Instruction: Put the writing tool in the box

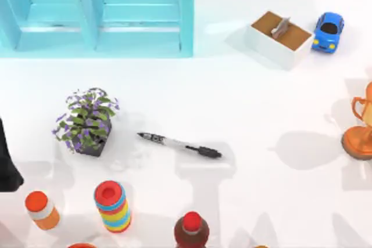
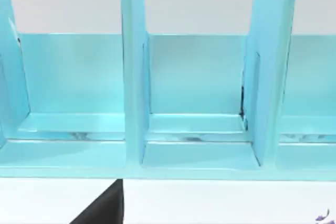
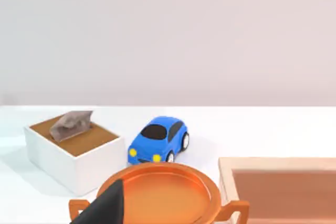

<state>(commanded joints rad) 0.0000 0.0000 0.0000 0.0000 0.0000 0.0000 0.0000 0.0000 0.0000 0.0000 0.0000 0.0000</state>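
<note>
Bottles (image 1: 113, 205) line the near edge of the table (image 1: 244, 103). Just beyond them I see the marker pen (image 1: 179, 144) lying flat and untouched near the middle, beside a potted plant (image 1: 87, 121), free to be picked from above. My left arm (image 1: 7, 161) sits parked at the left edge; I cannot tell either gripper's state. Far right, the box (image 1: 278, 39) stands open beside a blue toy car (image 1: 328, 31), well apart from the pen.
</note>
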